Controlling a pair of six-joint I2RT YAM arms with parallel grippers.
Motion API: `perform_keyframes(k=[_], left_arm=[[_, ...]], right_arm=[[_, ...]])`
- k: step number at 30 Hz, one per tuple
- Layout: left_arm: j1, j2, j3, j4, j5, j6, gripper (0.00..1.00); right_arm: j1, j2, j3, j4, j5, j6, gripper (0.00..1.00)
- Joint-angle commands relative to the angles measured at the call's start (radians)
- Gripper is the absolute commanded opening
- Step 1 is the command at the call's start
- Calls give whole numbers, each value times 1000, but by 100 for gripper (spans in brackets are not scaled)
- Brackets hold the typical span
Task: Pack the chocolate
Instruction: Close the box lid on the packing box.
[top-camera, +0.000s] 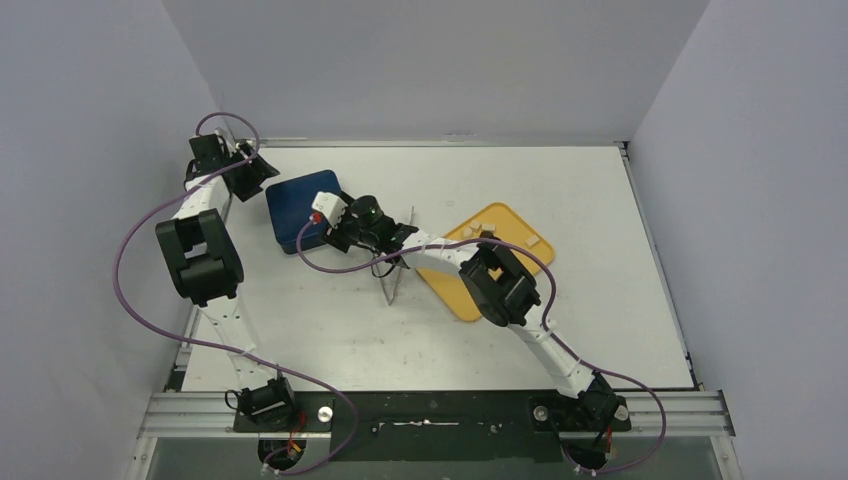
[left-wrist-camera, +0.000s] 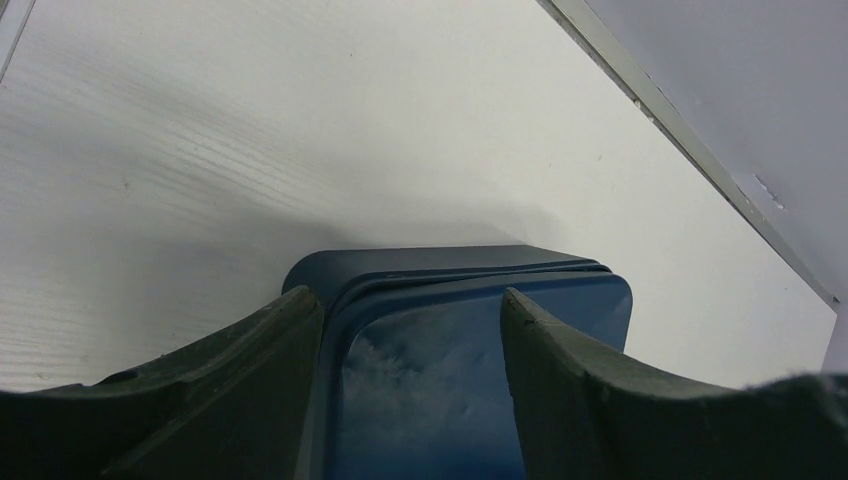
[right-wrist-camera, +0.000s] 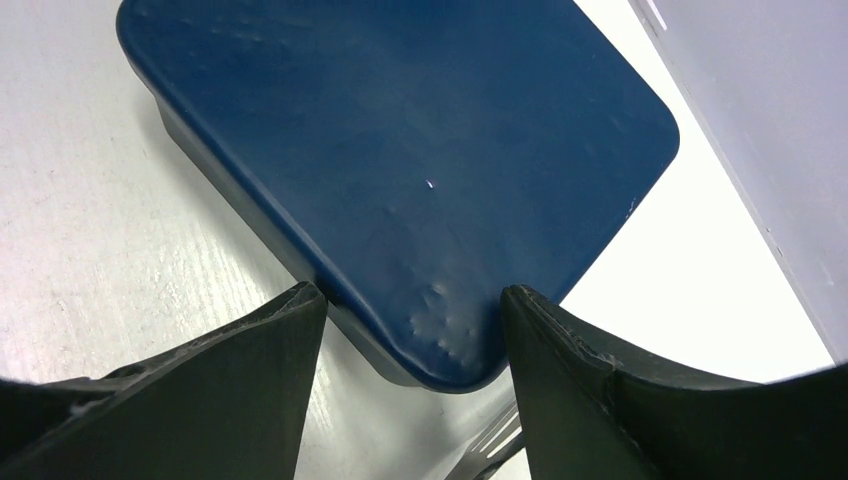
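Small cream chocolate pieces (top-camera: 479, 227) lie on the far part of a yellow tray (top-camera: 455, 290). A dark blue lidded box (top-camera: 296, 203) sits left of it. My right gripper (right-wrist-camera: 412, 292) straddles the box's (right-wrist-camera: 400, 150) near corner, and both fingertips (right-wrist-camera: 300, 310) touch its edges. My left gripper (left-wrist-camera: 408, 297) is at the box's (left-wrist-camera: 440, 330) far left corner. One left finger is outside the wall and the other is over the lid, with nothing pinched. Inside the box is hidden.
Long metal tongs (top-camera: 394, 272) lie between the box and the tray, and their tip (right-wrist-camera: 490, 450) shows under my right jaws. The right arm crosses over the tray. A wall runs close behind the box (left-wrist-camera: 700, 130).
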Motion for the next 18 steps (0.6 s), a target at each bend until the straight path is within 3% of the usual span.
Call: perform_keyframes(k=[1, 18], left_arm=[[-2, -7, 19, 15, -4, 14, 63], [-10, -8, 17, 17, -9, 15, 63]], right_arm=[[2, -51, -9, 125, 2, 32, 66], [3, -64, -57, 232, 38, 63, 65]])
